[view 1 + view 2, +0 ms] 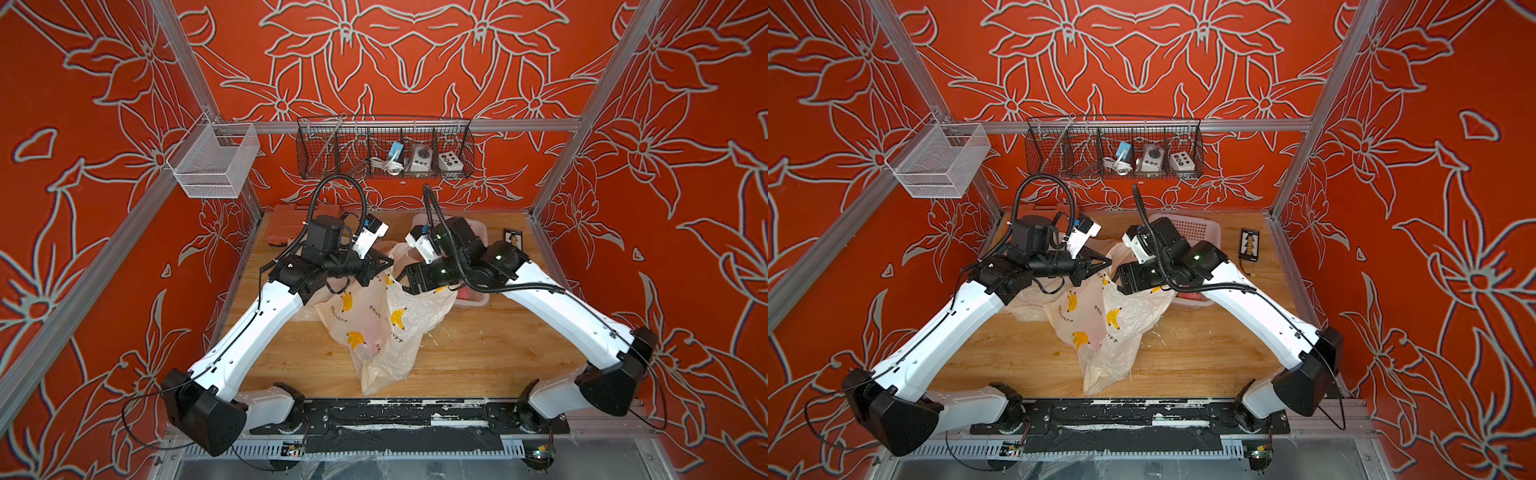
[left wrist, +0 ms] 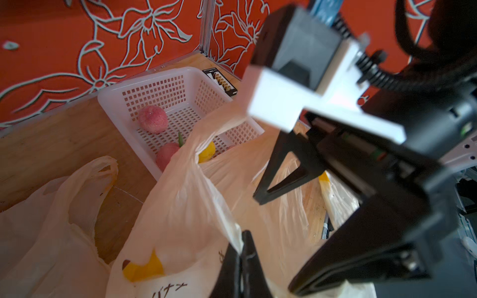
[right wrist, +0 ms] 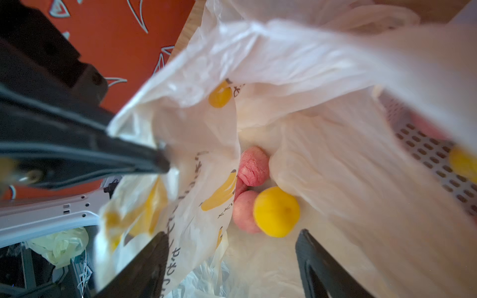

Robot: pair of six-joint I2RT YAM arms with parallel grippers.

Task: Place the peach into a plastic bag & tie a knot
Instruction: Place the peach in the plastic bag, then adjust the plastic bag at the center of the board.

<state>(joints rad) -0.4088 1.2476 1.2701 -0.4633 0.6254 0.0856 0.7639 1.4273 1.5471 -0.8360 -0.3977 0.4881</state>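
A cream plastic bag (image 1: 374, 324) printed with yellow bananas lies mid-table, its mouth lifted between the arms. My left gripper (image 2: 244, 236) is shut on a twisted strip of the bag's rim; in both top views its tip (image 1: 1109, 262) sits at the bag's upper edge. My right gripper (image 3: 232, 233) hangs open over the bag mouth with nothing between its fingers (image 3: 309, 252). Below it, inside the bag, lie two pink peaches (image 3: 251, 166) and a round yellow fruit (image 3: 276, 211). More peaches (image 2: 152, 119) rest in the white basket (image 2: 144, 82).
The white basket (image 1: 1187, 226) stands at the back right, partly under the right arm. A second plain bag (image 2: 51, 219) lies left of the printed one. A small black device (image 1: 1250, 245) sits near the right wall. Wire baskets hang on the back frame (image 1: 384, 149).
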